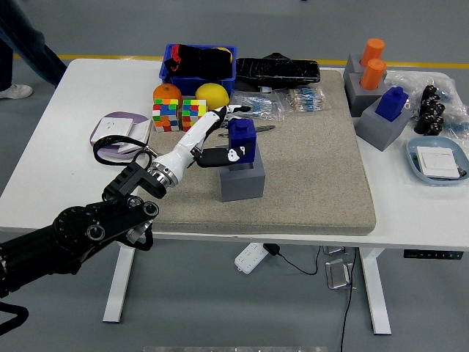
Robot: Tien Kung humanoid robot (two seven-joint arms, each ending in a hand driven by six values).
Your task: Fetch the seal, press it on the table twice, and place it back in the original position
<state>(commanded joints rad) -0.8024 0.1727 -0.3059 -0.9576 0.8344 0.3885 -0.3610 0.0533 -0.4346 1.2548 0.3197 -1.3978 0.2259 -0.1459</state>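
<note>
My left hand (226, 136) is shut on the blue seal (241, 139), a small blue block with a knob on top. It holds the seal right over the square recess of the grey holder block (240, 176), which stands on the tan mat (293, 169). Whether the seal's base is inside the recess or just above it I cannot tell. The black left arm (88, 227) reaches in from the lower left. My right arm is out of view.
Two colour cubes (180, 115), an orange (167, 93), a lemon (211, 95) and a blue bin (198, 64) lie behind the hand. A pen (262, 129) lies just behind the seal. At the right stand grey holders with orange and blue seals (383, 95) and a blue dish (438, 161).
</note>
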